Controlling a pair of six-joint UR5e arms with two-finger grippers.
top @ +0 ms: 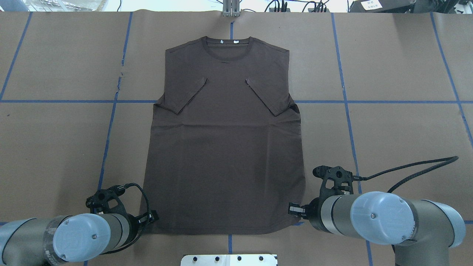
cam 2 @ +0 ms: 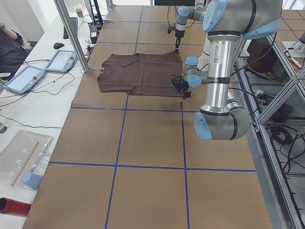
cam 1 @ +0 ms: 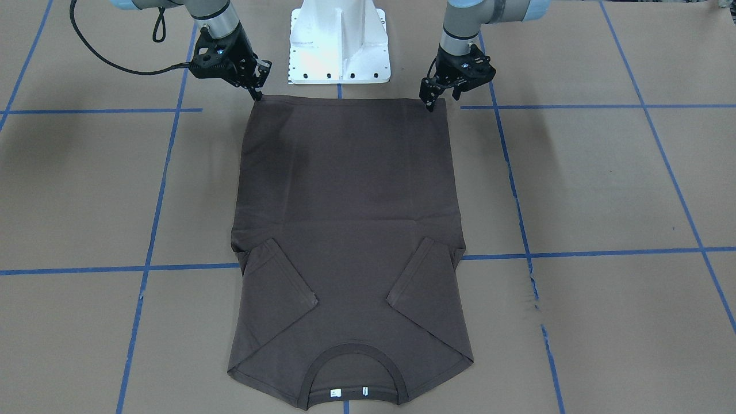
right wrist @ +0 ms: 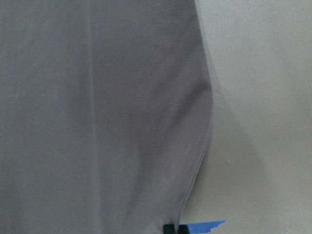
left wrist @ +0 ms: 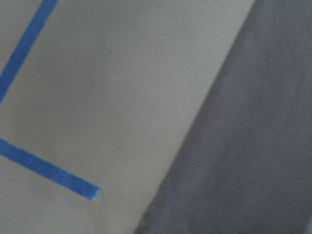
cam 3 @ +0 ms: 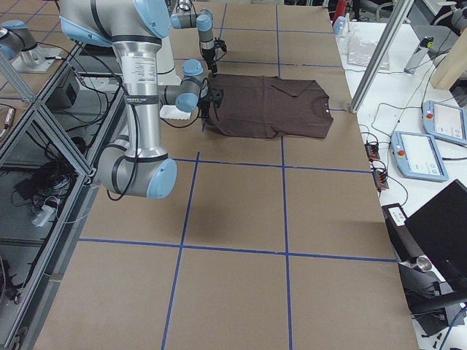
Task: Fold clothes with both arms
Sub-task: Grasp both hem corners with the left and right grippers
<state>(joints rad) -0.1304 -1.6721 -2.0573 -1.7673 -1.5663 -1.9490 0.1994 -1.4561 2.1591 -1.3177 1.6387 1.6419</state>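
The dark brown T-shirt lies flat on the brown paper, sleeves folded inward, its collar and white tags on the far side from the robot. It also shows in the overhead view. My left gripper is open at the hem corner on my left, down at the table. My right gripper is pinched on the other hem corner. In the overhead view the left gripper and right gripper are plainly visible. Both wrist views show only cloth edge and paper close up.
The white pedestal base stands just behind the hem between the arms. Blue tape lines cross the paper. Tablets and cables lie on the side table beyond the collar end.
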